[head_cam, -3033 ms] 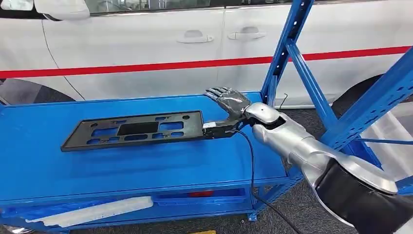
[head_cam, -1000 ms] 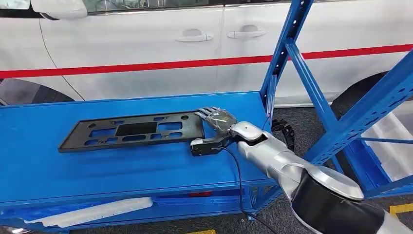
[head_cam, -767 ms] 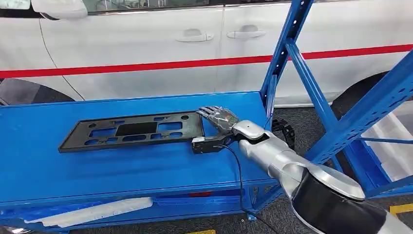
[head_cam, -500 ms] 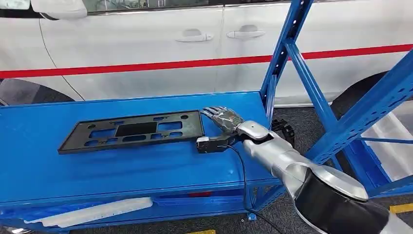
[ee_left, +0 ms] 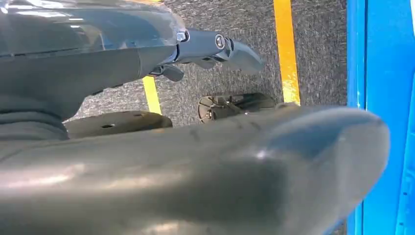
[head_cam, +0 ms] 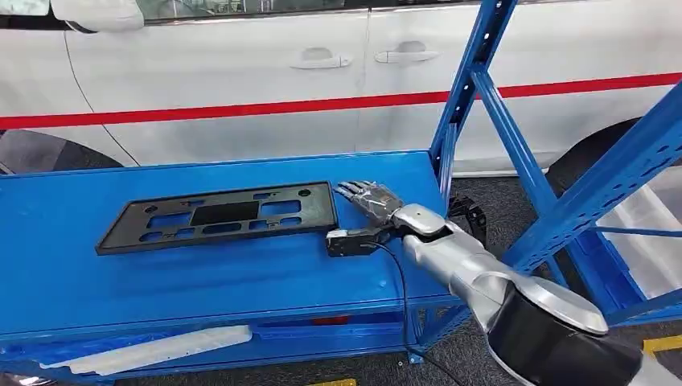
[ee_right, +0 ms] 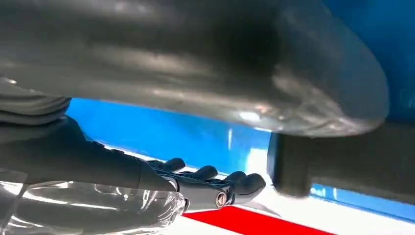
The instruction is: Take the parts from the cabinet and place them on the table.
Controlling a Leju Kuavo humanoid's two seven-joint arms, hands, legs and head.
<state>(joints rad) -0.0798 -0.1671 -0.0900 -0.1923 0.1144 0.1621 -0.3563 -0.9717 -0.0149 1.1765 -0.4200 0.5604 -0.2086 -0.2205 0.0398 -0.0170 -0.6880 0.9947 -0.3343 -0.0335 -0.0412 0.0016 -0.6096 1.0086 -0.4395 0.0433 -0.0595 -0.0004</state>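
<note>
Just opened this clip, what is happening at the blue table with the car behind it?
A black plastic frame part lies flat on the blue table. The right robot hand is beside the part's end, fingers spread, holding nothing and apart from the part. So the part is placed and released. The left robot hand hangs over the grey floor, holding nothing.

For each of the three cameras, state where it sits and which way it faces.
Head view: high on the body, looking down at the blue table, the black part on it and a white car; the right arm and right hand show.
Left wrist view: behind the left hand, facing the floor.
Right wrist view: behind the right hand, facing the car.
Shared: head and right wrist views both show the right hand and the car's red stripe.
</note>
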